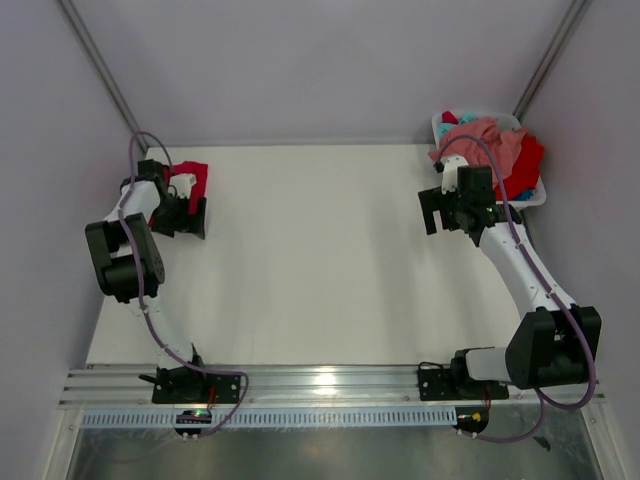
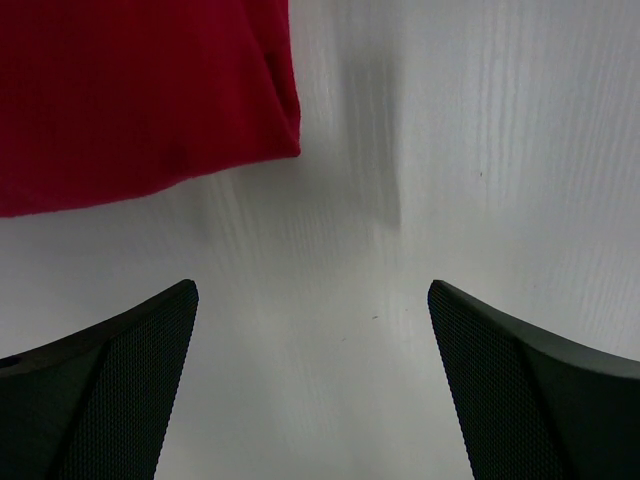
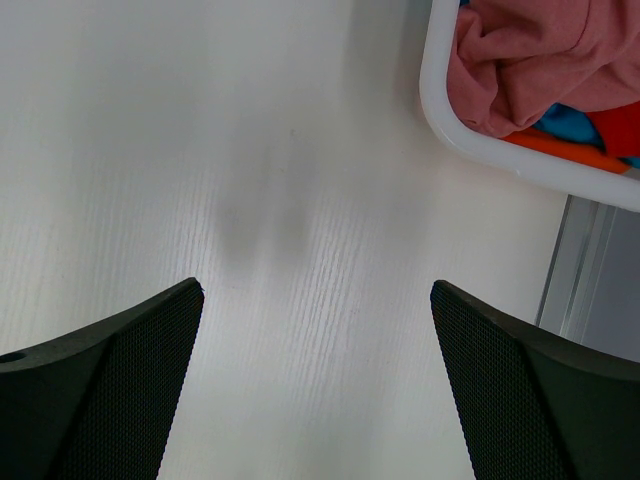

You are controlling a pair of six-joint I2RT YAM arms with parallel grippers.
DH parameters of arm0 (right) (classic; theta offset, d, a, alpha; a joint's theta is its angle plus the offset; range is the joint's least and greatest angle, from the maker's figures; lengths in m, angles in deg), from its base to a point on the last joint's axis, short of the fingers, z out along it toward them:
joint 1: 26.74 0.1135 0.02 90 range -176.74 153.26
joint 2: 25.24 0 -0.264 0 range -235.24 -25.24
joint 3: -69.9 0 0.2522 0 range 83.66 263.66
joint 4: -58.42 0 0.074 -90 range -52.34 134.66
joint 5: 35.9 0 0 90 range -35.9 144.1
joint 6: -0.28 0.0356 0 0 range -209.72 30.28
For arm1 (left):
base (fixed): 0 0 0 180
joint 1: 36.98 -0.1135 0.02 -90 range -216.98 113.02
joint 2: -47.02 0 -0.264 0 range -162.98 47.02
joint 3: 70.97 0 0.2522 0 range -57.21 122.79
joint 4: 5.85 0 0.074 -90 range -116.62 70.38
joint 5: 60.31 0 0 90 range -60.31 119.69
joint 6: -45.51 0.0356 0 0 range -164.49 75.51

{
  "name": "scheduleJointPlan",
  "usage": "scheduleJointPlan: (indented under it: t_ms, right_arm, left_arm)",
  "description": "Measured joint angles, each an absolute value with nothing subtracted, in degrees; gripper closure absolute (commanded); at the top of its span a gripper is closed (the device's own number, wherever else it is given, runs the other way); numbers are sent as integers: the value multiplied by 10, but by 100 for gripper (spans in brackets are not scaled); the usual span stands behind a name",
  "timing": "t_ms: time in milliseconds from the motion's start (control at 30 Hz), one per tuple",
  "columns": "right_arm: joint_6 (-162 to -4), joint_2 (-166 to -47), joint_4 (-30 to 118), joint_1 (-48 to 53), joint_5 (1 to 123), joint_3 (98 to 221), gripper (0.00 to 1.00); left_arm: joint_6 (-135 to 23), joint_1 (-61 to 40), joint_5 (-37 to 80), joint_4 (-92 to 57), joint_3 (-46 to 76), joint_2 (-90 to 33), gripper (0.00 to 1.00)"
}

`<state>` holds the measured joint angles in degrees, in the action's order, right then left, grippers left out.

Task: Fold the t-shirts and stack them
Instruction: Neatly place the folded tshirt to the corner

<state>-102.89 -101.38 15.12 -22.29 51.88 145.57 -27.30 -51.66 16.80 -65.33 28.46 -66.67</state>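
Observation:
A folded bright red t-shirt [image 1: 190,180] lies at the far left of the table; its edge fills the upper left of the left wrist view [image 2: 140,90]. My left gripper [image 1: 182,222] is open and empty above bare table just beside that shirt [image 2: 312,300]. Salmon pink [image 1: 485,140], red [image 1: 525,165] and teal [image 1: 448,127] shirts are heaped in the white basket at the far right. My right gripper [image 1: 445,212] is open and empty over the table [image 3: 315,300], just short of the basket. The pink shirt shows in the right wrist view [image 3: 540,60].
The white plastic basket [image 1: 535,197] stands in the far right corner; its rim [image 3: 450,130] shows in the right wrist view. Grey walls enclose the table [image 1: 320,260] at the back and sides. A metal rail [image 1: 320,385] runs along the near edge.

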Motion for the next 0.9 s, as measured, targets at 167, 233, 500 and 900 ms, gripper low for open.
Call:
scheduleJointPlan:
  t_ms: [167,233,500,900]
  right_arm:
    - [-1029,-1014,152,-223,519,1456,1]
    - [-1029,-1014,151,-223,519,1456,1]
    - [-1029,-1016,154,-223,517,1456,1]
    - [-1029,-1018,156,-223,514,1456,1]
  left_arm:
    - [-275,-494,179,-630,286,-683,1]
    - [-276,-490,182,-626,289,-694,1]
    - [-290,-478,193,-626,332,-732,1]
    - [-330,-461,227,-612,399,-779,1]
